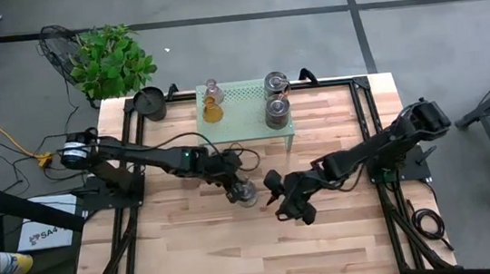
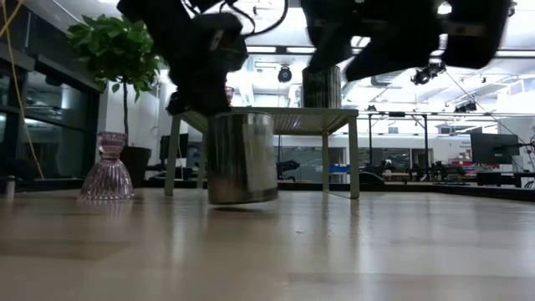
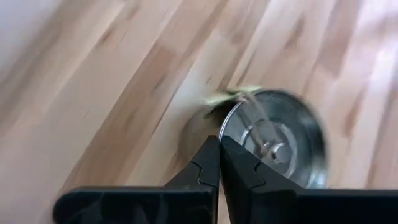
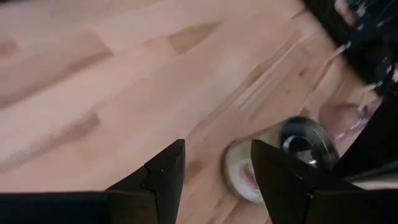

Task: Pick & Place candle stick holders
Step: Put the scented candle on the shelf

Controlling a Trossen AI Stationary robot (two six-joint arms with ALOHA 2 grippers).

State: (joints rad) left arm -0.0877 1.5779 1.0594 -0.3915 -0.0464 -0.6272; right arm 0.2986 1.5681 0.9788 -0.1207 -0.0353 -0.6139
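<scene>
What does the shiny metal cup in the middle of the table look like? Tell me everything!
The shiny metal cup is a squat, round, silvery-grey holder with straight, mirror-like sides. It hangs from the left hand just above the wooden table, near the middle, in front of the green shelf. From above it is open, with a small metal piece in the centre of its floor. The left hand is right at its rim, with its fingers looking pressed together. The right hand waits close beside it, open.

The wooden bench (image 1: 193, 252) stands on a grey floor (image 1: 435, 35) with dark lines across it. A leafy green plant (image 1: 112, 61) stands by one corner of the bench. Behind, the big room has bright ceiling lights (image 2: 276, 79) and windows (image 2: 50, 125).
</scene>
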